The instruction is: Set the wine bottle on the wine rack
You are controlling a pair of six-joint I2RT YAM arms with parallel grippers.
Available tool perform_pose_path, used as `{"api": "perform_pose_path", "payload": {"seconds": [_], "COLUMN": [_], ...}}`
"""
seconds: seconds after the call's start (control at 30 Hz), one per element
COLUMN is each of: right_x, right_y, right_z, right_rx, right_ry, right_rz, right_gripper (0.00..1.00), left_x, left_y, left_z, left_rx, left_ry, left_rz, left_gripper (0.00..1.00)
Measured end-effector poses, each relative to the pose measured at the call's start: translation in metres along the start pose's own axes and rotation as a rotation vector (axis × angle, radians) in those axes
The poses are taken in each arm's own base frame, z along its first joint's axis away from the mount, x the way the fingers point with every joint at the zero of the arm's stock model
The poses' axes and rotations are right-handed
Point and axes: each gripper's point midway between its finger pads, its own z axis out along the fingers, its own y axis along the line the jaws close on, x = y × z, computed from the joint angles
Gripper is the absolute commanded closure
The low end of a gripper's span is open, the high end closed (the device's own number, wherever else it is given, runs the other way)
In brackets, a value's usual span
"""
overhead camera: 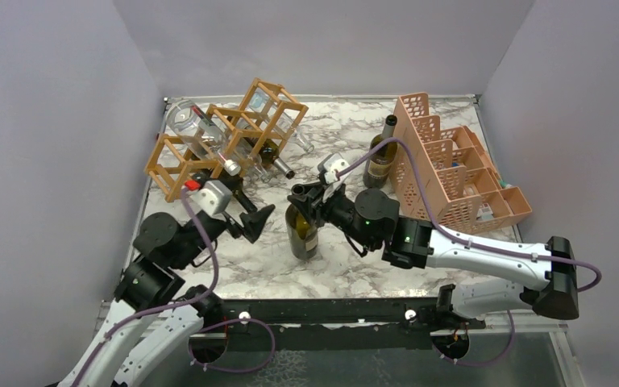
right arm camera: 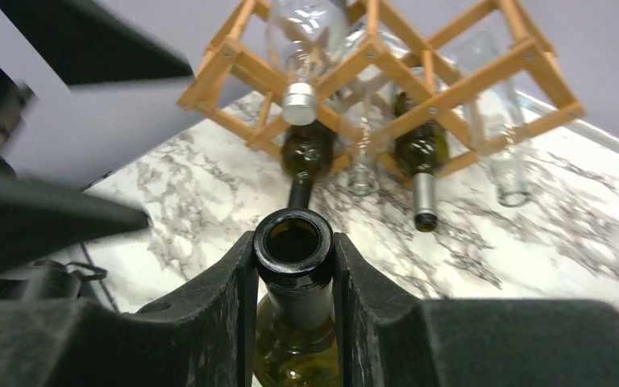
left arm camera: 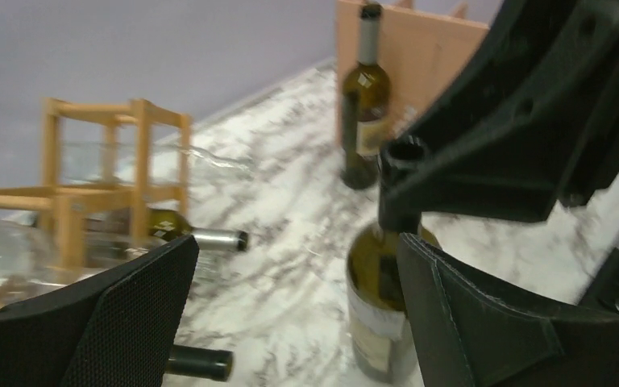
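A dark green wine bottle (overhead camera: 301,231) is held upright over the marble table, in the middle. My right gripper (overhead camera: 306,198) is shut on its neck just under the open mouth (right arm camera: 293,240), with a finger on each side. My left gripper (overhead camera: 255,222) is open and empty, just left of the bottle, which shows past its right finger (left arm camera: 375,314). The wooden lattice wine rack (overhead camera: 227,139) stands at the back left, also seen from the right wrist (right arm camera: 387,68) and the left wrist (left arm camera: 105,189). It holds several clear and green bottles lying with necks toward me.
A second green bottle (overhead camera: 381,157) stands upright at the back right, next to the pink plastic stepped crate (overhead camera: 459,173). Grey walls close in the left, back and right sides. Bottle necks (overhead camera: 278,167) stick out of the rack's front over the table.
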Motion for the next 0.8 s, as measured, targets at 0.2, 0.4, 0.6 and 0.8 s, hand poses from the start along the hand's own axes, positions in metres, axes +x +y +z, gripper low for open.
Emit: {"api": "perform_pose_path", "payload": {"seconds": [0.2, 0.4, 0.6, 0.8], "right_x": [-0.018, -0.024, -0.018, -0.017], "right_y": [-0.029, -0.052, -0.060, -0.059], "right_z": [-0.024, -0.036, -0.039, -0.039], "right_rx": [0.126, 0.251, 0.298, 0.303], "right_ry": [-0.036, -0.035, -0.016, -0.019], "right_rz": [0.022, 0.062, 0.079, 0.105], "right_gripper": [0.89, 0.89, 0.89, 0.90], "left_x": [0.073, 0.110, 0.111, 0.117], "left_y": [-0.039, -0.068, -0.079, -0.085], "left_z": [0.029, 0.043, 0.055, 0.065], "left_rx": [0.191, 0.320, 0.391, 0.416], "left_ry": [0.132, 0.147, 0.120, 0.132], "left_rz": [-0.153, -0.299, -0.337, -0.347], "left_gripper": [0.01, 0.01, 0.01, 0.01]}}
